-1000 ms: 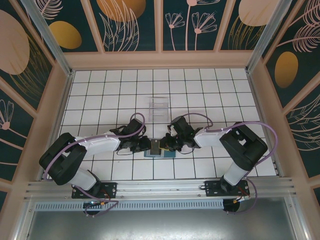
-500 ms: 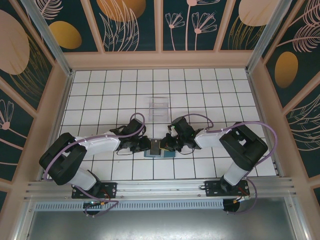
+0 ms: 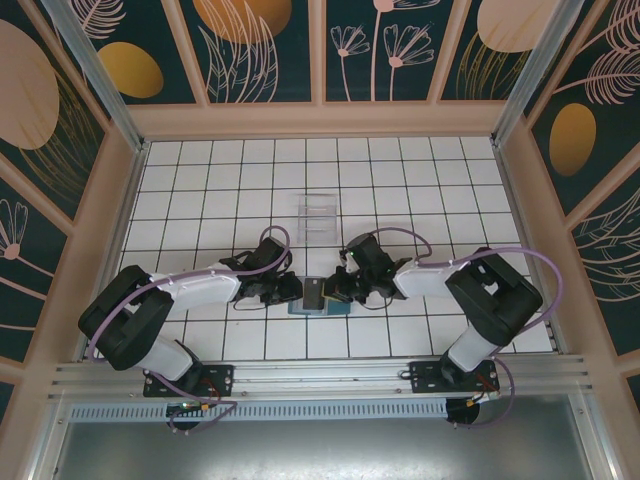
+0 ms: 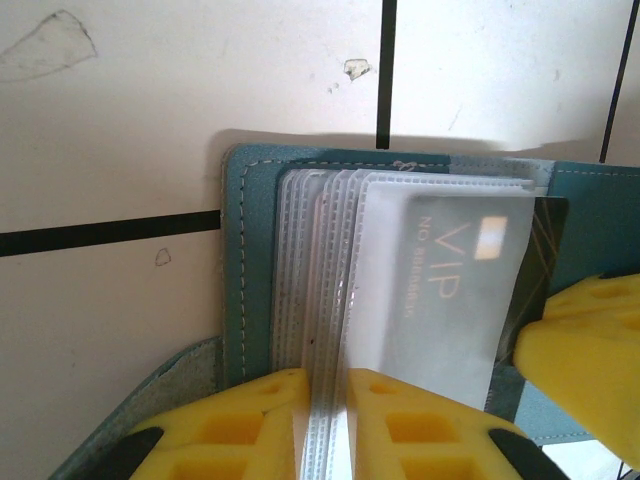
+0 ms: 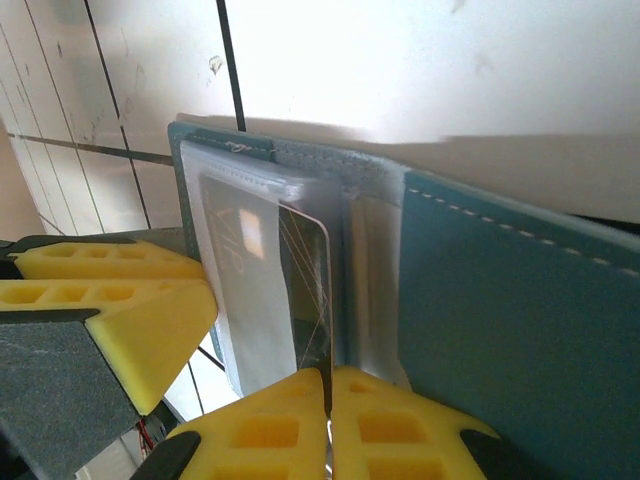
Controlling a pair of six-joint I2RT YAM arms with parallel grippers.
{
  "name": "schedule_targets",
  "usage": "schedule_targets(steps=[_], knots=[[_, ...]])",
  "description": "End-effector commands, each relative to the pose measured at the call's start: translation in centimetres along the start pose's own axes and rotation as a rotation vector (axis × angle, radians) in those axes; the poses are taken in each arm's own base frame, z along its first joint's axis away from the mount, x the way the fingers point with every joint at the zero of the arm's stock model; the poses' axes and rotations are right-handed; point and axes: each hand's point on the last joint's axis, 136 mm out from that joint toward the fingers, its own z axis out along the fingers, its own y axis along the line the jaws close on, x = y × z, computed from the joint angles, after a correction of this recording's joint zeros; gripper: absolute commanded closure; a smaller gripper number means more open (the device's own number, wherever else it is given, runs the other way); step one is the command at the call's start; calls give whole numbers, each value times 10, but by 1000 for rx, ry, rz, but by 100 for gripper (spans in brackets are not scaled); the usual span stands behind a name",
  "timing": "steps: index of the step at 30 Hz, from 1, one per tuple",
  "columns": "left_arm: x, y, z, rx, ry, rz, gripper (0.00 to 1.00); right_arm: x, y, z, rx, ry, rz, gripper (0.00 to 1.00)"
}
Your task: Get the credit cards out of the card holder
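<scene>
a slate-blue card holder (image 3: 318,306) lies open on the white tiled table (image 3: 200,180), close to the near edge and about midway along it, between the two arms. the left wrist view shows soft blue-green leather (image 4: 250,290) with pale stitching round a rounded corner, and a fan of clear sleeves (image 4: 320,260) with ribbed edges stacked over it. in the right wrist view one flap (image 5: 510,300) of the holder stands up, tilted, with a dotted seam near its top edge.

one dark card (image 3: 313,292) can be counted. it sits partly out of the frosted top sleeve, where pale "vip" lettering and a small bright patch show through the plastic (image 4: 440,270), and its bare dark corner (image 4: 548,240) sticks out past the sleeve's edge. whether other cards sit in the remaining sleeves cannot be told.

the left gripper (image 4: 325,420) has its yellow fingers (image 4: 230,425) pressed together on the edges of the clear sleeves, pinning the holder from the left. the right gripper (image 5: 328,425) has its yellow fingers (image 5: 400,435) pinched almost closed on the thin edge of the dark card (image 5: 305,290), with the left gripper's fingers (image 5: 120,290) just beside the sleeves.

one clear plastic tray (image 3: 318,215) stands farther back near the table's middle, well apart from the holder.
</scene>
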Motion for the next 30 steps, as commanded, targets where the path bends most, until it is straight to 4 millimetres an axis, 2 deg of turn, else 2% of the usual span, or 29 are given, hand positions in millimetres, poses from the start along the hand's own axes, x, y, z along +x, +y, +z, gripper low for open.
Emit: schedule_targets(steps=[1, 9, 17, 30], knots=[[22, 40, 9, -143, 64, -47, 80, 3, -17, -8, 62, -10, 7, 92], [21, 40, 8, -149, 61, -44, 80, 3, -20, -18, 72, -25, -1, 94], [16, 33, 5, -136, 45, -37, 80, 0, -11, -32, 66, -64, -60, 100], [4, 16, -5, -103, 12, -18, 79, -9, 3, -62, 57, -147, -91, 100]])
